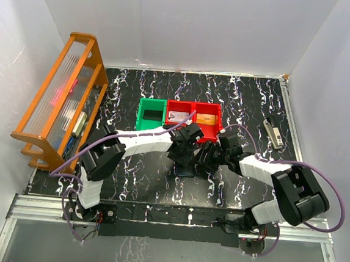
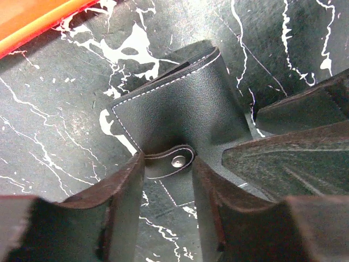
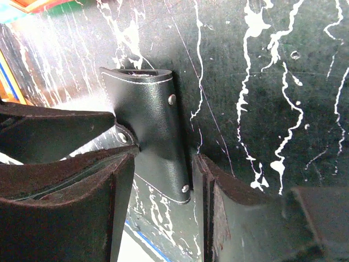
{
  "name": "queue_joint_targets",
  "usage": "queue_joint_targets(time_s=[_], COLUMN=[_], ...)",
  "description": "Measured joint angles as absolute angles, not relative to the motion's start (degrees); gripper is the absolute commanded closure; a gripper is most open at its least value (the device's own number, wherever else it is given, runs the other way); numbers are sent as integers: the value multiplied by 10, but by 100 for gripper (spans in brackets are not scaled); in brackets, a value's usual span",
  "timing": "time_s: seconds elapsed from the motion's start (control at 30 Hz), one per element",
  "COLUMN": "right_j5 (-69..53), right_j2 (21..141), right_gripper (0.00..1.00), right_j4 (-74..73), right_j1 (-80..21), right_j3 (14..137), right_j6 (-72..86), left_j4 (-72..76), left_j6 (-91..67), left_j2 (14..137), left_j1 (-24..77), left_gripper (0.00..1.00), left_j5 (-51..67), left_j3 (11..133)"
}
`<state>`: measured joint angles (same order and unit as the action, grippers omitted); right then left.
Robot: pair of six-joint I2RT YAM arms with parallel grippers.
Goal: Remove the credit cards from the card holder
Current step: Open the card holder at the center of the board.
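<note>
In the top view the left gripper (image 1: 185, 164) and the right gripper (image 1: 202, 161) meet at the centre, both crowded around the card holder (image 2: 180, 109), and there is almost no room between them. Just above them in the frame, a green bin (image 1: 139, 115) and two red bins (image 1: 193, 111) make a low wall. An orange rack (image 1: 61, 96) closes the left side. The counter (image 1: 140, 177) is bare at the lower left of centre and on the right, except for a small grey object (image 1: 274, 132).
</note>
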<state>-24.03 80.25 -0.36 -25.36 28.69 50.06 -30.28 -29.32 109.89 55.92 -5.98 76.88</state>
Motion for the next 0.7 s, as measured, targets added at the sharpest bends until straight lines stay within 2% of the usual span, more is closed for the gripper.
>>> queue_joint_targets(time_s=[0.13, 0.43, 0.53, 0.7], right_j5=[-246, -257, -257, -275], right_j2=[810, 826, 828, 828], right_gripper=[57, 65, 65, 59], right_j4=[12, 33, 33, 53], right_j1=[-254, -251, -251, -251], right_j3=[285, 282, 282, 275], right_j6=[509, 514, 511, 493], left_j4=[-312, -281, -254, -223], left_j6=[-290, -289, -295, -305], left_j2=[1104, 1076, 1057, 1036], left_j1=[566, 575, 575, 572], left_gripper=[83, 100, 100, 100], left_j5=[-74, -89, -84, -65], left_j3=[778, 741, 712, 681])
